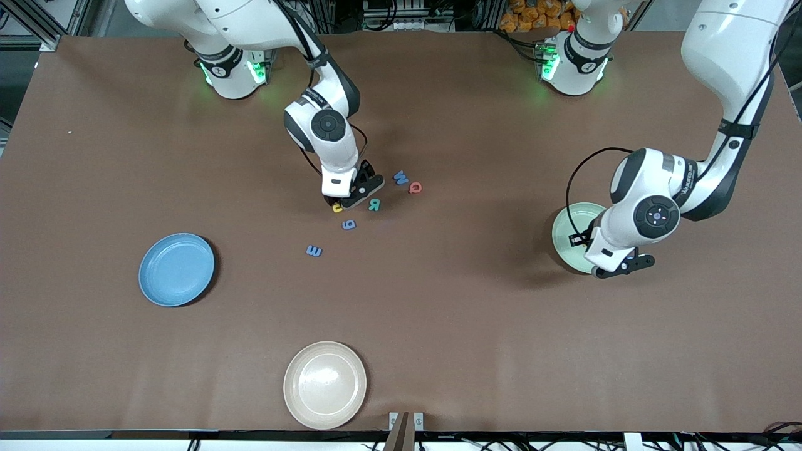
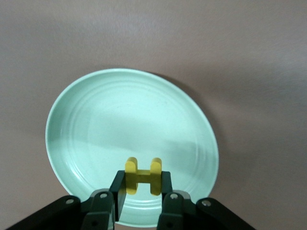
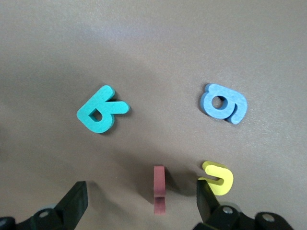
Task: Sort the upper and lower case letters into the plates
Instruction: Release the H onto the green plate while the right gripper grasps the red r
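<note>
At right of frame, the left gripper point(image 2: 139, 196) hangs over the mint plate point(image 1: 567, 225), clamping a yellow H point(image 2: 142, 175), apparently due for release. At centre, the right gripper point(image 1: 343, 202), jaws spread, straddles a red letter point(image 3: 159, 195) beside the yellow letter point(image 3: 218, 178); closing seems next.

I looked over a broad table covered in matte brown sheeting point(image 1: 438, 300) that filled nearly the whole front view. A round cream-beige plate point(image 1: 325, 384) sat on it at the edge nearest the front camera. Along the top I saw grey aluminium framing point(image 1: 50, 25) and dark cable clutter, with a heap of small orange objects point(image 1: 539, 14) among it. Soft overhead light left pale sheen on the sheeting, and green glows pooled on it near the top. A white strip point(image 1: 250, 443) ran under the near edge.
</note>
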Motion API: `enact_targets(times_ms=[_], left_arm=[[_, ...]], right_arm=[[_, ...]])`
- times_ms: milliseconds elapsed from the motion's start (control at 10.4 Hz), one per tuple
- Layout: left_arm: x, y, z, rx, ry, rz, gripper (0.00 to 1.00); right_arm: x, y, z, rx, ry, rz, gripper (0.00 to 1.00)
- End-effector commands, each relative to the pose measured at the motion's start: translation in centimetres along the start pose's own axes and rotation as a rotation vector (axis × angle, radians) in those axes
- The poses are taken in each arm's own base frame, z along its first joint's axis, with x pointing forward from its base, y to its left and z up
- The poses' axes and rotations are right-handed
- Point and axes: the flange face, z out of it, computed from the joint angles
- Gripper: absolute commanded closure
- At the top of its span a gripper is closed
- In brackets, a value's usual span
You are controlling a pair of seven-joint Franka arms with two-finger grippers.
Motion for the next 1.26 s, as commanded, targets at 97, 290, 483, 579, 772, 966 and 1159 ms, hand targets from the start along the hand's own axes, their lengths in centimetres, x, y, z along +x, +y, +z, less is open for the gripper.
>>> enact_targets(times_ms=[97,290,483,579,772,966,1159], left_arm=[[-0.1,0.3,0.5,0.011,-0.006,0.029,0.0],[-0.2,0.6,0.3,0.011,-0.003,0.033,0.0],[-0.7,1.6,-0.3,0.014,0.008,0.036,0.0],[-1.3,2.7,-0.5,0.017,0.005,0.049,0.0],[-2.1,4.2,-1.1,0.001,0.005,0.02,0.0],[-3.0,6.1,-1.6,-0.008,0.01,-0.019,0.0],[-3.9,7.6,-2.1,-0.016,0.015,-0.03,0.05]], right_arm=[[-0.1,0.2,0.1,0.009,0.007,0.028,0.0],[-0.1,0.2,0.0,0.01,0.008,0.029,0.12],[-0.1,0.2,-0.1,0.01,0.01,0.029,1.0],[0.0,0.2,-0.3,0.01,0.013,0.031,1.0],[0.1,0.3,-0.6,0.011,0.017,0.034,1.0],[0.2,0.4,-1.0,0.011,0.023,0.035,1.0],[0.4,0.6,-2.1,0.012,0.033,0.04,1.0]])
